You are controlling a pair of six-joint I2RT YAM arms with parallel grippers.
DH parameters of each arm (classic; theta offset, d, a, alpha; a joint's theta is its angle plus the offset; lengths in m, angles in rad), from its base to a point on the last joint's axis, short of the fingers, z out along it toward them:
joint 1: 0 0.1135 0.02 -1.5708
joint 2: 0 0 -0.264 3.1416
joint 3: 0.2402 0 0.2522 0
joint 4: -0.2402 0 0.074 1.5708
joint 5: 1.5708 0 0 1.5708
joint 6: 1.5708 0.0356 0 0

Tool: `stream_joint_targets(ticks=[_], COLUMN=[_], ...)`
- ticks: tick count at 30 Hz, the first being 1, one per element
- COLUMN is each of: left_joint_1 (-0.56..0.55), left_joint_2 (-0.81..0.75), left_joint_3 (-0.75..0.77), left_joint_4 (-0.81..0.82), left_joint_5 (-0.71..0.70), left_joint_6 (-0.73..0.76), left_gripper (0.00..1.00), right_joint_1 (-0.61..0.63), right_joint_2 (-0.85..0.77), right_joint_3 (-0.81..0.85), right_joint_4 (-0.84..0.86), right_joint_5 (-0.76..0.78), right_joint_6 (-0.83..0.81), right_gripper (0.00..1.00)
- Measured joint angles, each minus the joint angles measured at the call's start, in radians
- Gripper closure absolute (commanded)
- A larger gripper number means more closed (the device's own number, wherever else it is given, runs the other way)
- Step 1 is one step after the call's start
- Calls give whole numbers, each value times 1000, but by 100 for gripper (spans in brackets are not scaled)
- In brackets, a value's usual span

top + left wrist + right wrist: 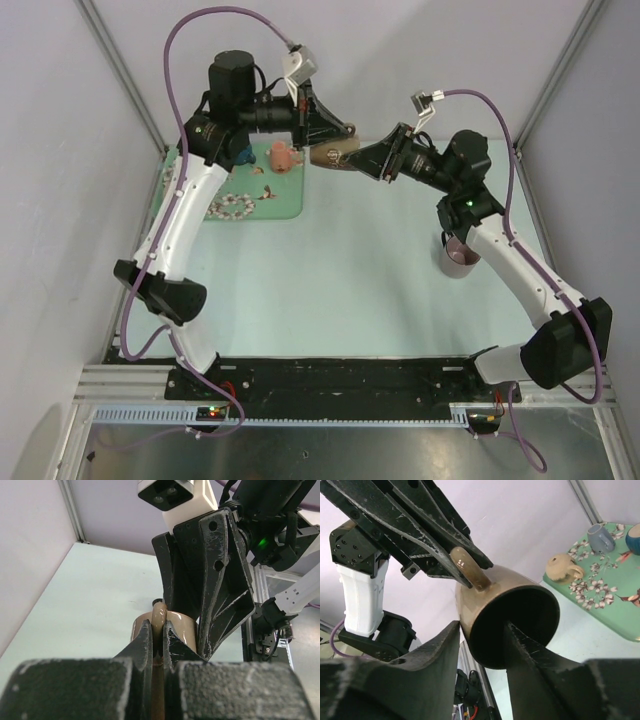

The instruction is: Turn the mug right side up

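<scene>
A glossy brown mug (335, 155) hangs in the air between both grippers, on its side, with its mouth toward the right arm. My left gripper (325, 135) is shut on the mug's handle; in the left wrist view the handle (159, 616) sits pinched between the fingertips (157, 624) with the mug body (184, 627) beyond. My right gripper (368, 160) is open and straddles the rim. In the right wrist view one finger (530, 650) reaches into the mug's dark mouth, the other (440, 645) lies against the outer wall (470, 595).
A green floral tray (290, 205) lies at the back left with a small pink mug (283, 155) and other little cups on it. A mauve cup (458, 258) stands on the table beside the right arm. Frame posts run up both back sides.
</scene>
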State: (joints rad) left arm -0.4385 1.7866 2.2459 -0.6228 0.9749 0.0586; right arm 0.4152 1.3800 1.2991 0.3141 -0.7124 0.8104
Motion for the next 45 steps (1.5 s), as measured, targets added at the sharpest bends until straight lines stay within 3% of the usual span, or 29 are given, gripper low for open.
stream_joint_targets(ticks=[3,6,7,8,9,10,11,13,17,21,26,30,36,45], left_joint_1=[-2,-9,-12,-12,-11,-11,-12,-14,8,84,227,301,320,376], left_joint_2=[0,2,2,2,2,2,2,2,2,2,1,1,22,194], left_joint_3=[-12,-19,-21,-21,-21,-21,-21,-21,-26,-55,-190,-399,-645,-533], left_joint_4=[-2,-5,-4,-3,-1,-1,0,2,8,17,32,44,-4,-1], left_joint_5=[2,10,10,18,19,16,1,-45,-147,-248,-392,-578,-824,-1044], left_joint_6=[3,5,11,13,15,13,17,-2,9,91,306,615,1023,1198], left_gripper=[100,100,88,70,35,18,9,3,1,0,0,1,5,7], right_joint_1=[3,3,3,2,0,0,1,7,17,53,121,159,170,167], right_joint_2=[0,8,13,16,19,19,18,16,11,25,149,293,369,432], right_joint_3=[1,2,3,3,3,3,6,7,10,51,120,122,101,97], right_joint_4=[0,36,51,60,66,64,49,-22,-285,-631,-936,-1109,-1202,-1196], right_joint_5=[-5,-31,-46,-58,-65,-67,-60,-32,109,382,659,809,879,898], right_joint_6=[2,27,40,58,61,58,42,-4,-149,-320,-459,-508,-534,-542], right_gripper=[66,91,96,98,99,99,100,100,100,100,100,100,100,100])
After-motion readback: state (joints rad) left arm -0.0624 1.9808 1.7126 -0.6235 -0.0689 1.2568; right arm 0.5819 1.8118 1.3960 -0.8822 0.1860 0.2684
